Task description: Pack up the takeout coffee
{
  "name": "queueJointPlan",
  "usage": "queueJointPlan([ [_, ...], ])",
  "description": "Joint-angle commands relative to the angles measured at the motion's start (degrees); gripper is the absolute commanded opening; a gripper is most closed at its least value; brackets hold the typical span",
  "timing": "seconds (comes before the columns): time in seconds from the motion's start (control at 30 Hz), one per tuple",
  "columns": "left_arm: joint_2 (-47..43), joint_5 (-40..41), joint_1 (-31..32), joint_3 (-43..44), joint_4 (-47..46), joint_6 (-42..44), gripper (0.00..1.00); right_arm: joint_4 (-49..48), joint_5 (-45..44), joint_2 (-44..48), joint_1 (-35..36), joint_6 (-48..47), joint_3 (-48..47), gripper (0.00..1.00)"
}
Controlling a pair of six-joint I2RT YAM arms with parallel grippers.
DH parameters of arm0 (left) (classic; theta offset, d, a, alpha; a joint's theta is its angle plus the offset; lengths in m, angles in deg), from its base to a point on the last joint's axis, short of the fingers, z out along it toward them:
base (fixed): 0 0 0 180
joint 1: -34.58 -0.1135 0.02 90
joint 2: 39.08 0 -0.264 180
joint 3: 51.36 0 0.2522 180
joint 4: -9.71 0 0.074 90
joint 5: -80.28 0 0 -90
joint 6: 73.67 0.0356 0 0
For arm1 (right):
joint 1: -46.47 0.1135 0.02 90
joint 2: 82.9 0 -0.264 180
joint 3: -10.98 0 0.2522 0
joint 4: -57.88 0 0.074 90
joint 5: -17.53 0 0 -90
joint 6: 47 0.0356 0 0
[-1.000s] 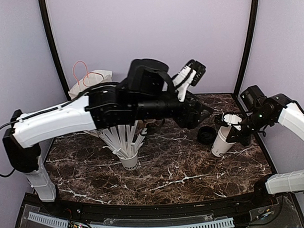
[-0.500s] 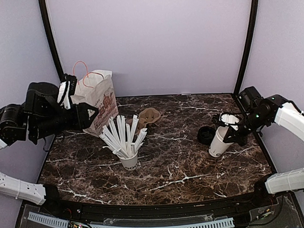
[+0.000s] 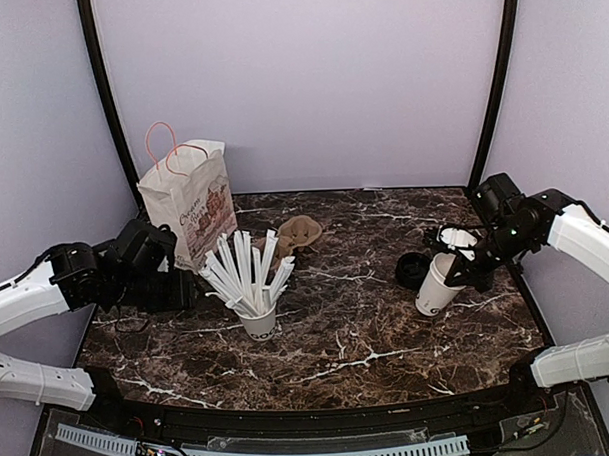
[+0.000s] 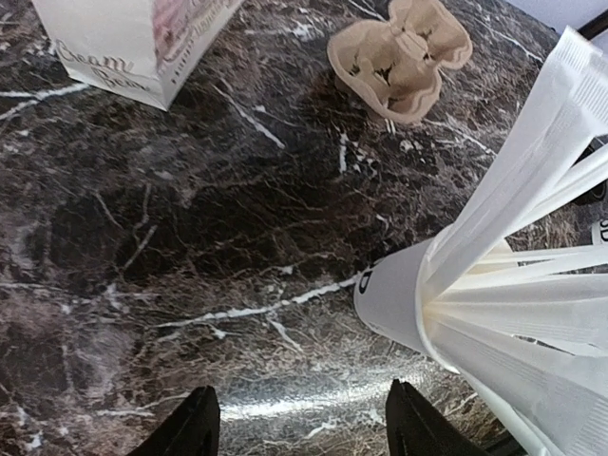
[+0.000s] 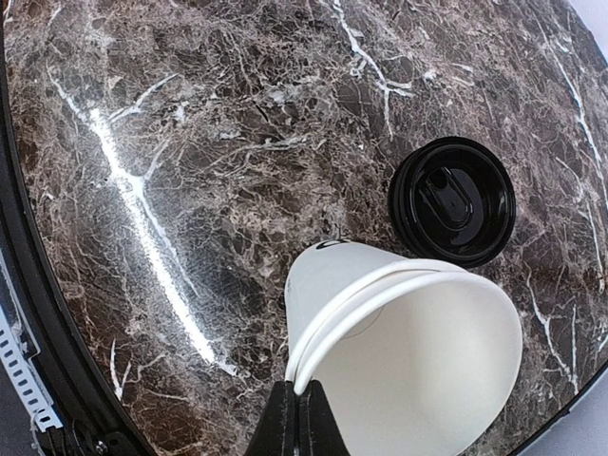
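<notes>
Barely begun: the right gripper (image 5: 299, 408) pinches the cup (image 3: 433, 294) by its rim, the lid (image 3: 414, 271) lies off at its 10 o'clock, the bag (image 3: 189, 202) stands far off at the table's 10 o'clock, and the left gripper (image 4: 302, 427) is spread and empty.

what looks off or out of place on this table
The takeout cup is tilted, pinched at its rim by the shut right gripper, and has no lid on. The black lid lies on the table beside it. The cup looks empty inside, and no spill shows.
</notes>
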Motion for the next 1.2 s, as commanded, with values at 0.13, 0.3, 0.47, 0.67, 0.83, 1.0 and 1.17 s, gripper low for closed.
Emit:
queueJointPlan([
  [0.13, 6.0, -14.0, -2.1, -3.5, -17.2, 2.4, 0.61, -2.0, 0.9, -0.6, 0.7, 0.7, 0.5, 0.00],
  [0.3, 11.1, -15.3, -2.1, -3.0, -20.8, 3.0, 0.60, -2.2, 0.9, -0.9, 0.9, 0.8, 0.6, 0.00],
  [0.47, 13.9, -14.3, -2.2, -2.7, -21.8, 3.8, 0.58, -2.3, 0.7, -1.0, 1.0, 0.6, 0.6, 0.00],
  [0.67, 16.1, -14.4, -2.4, -2.1, -21.9, 4.0, 0.47, -2.7, 0.8, -1.7, 1.1, 0.7, 1.0, 0.00],
  [0.83, 19.0, -15.1, -2.6, -0.4, -21.0, 4.1, 0.34, -2.7, 0.8, -1.5, 1.2, 0.7, 1.1, 0.00],
  [1.0, 20.1, -15.3, -2.5, 1.5, -18.8, 4.6, 0.14, -2.7, 0.6, -1.1, 1.2, 0.7, 1.5, 0.00],
  [1.17, 17.8, -13.0, -2.8, 2.4, -15.7, 5.0, 0.00, -3.0, 0.5, -0.7, 1.2, 0.7, 2.1, 0.00],
])
